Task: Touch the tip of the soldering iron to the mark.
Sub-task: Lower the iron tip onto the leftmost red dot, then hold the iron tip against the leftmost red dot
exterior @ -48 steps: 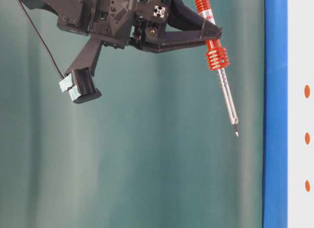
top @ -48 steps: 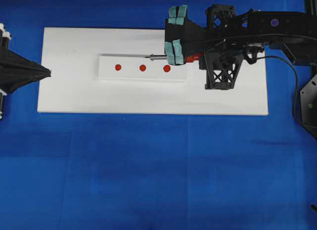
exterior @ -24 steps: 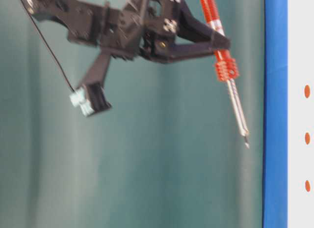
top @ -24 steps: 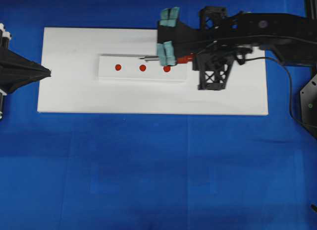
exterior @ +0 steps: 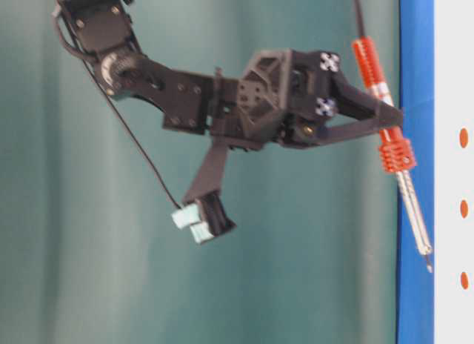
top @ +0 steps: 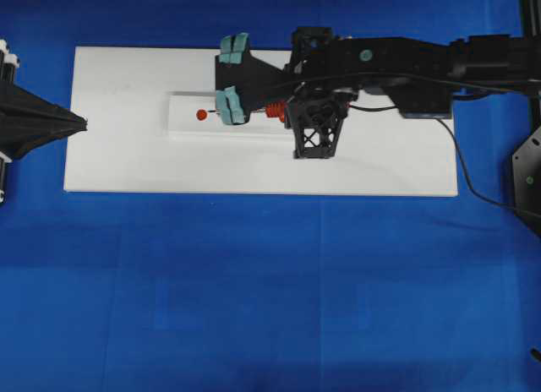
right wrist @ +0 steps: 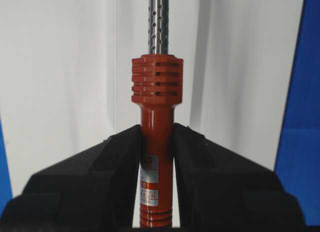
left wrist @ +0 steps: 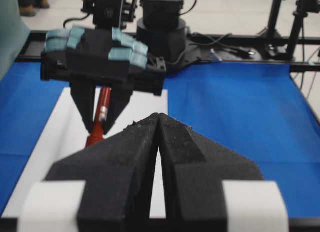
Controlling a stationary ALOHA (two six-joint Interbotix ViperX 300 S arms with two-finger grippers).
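My right gripper [right wrist: 156, 129] is shut on the red-orange handle of the soldering iron [right wrist: 156, 99], whose silver shaft [exterior: 412, 214] slants down toward the raised white strip [top: 182, 126]. Three red dots sit in a row on the strip. The top dot in the table-level view looks largest, so I take it as the mark [exterior: 464, 137]; overhead, the right gripper [top: 283, 111] hides it. The iron's tip [exterior: 428, 268] hangs just off the strip, level with the lowest dot [exterior: 464, 279], which is the left dot [top: 201, 115] overhead. My left gripper [top: 82, 122] rests shut at the board's left edge.
The strip lies on a white board [top: 127, 164] set on a blue cloth [top: 254, 282]. The iron's black cord [top: 473, 185] trails off to the right. The right arm [top: 406, 58] stretches across the board's far half.
My right gripper has carried the iron leftward along the strip and lower, from beside the middle dot to near the left dot. It now covers two dots overhead. The left gripper has not moved.
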